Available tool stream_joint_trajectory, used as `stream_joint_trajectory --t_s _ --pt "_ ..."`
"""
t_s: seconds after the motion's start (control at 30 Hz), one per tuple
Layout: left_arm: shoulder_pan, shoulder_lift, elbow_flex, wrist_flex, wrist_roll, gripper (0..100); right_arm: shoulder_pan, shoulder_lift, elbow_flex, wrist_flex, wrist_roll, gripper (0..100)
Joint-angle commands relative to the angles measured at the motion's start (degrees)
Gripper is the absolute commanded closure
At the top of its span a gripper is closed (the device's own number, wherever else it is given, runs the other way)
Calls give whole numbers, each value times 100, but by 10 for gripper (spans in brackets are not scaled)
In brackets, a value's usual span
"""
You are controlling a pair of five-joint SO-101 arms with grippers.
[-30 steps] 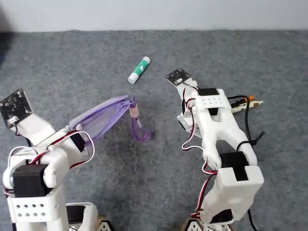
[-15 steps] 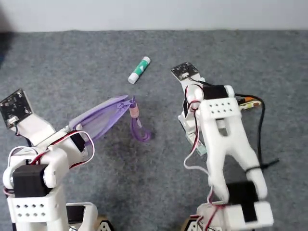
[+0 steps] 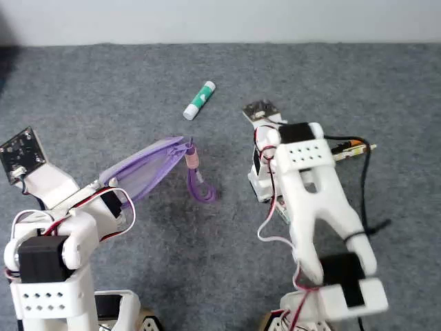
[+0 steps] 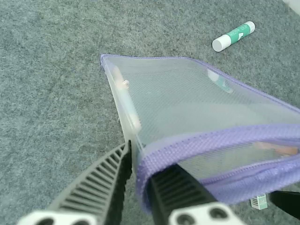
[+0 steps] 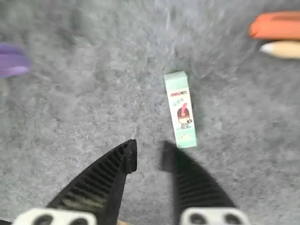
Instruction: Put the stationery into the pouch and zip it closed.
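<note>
Keeps the left gripper [image 4: 140,161] clenched on the purple mesh pouch [image 4: 187,103] at its rim, unmoved. Shifts the right gripper [image 5: 149,152] slightly leftward, jaws a little apart and empty, mint eraser [image 5: 180,108] just beyond their tips.

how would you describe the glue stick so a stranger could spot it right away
On the grey table, look past the purple mesh pouch held by the left gripper. The glue stick lies alone there: a round tube, green middle, white ends.

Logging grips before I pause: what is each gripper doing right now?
Left gripper: closed on the pouch.
Right gripper: slightly open, empty, near the small box.
</note>
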Motion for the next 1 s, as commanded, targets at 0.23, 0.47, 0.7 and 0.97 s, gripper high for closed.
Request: stream_joint_trajectory --t_s 0.23,0.47,0.7,0.97 --pt "35 -9 -295 -88 44 986 -110 1745 -1415 -110 -185 816" --pt "35 -9 -286 -88 44 986 75 2721 -1934 -637 -141 868" --pt "35 -9 -295 -88 44 986 127 2870 -2075 -637 -141 967" --pt "35 -9 -277 -88 44 986 119 2721 -2084 -470 -141 991"
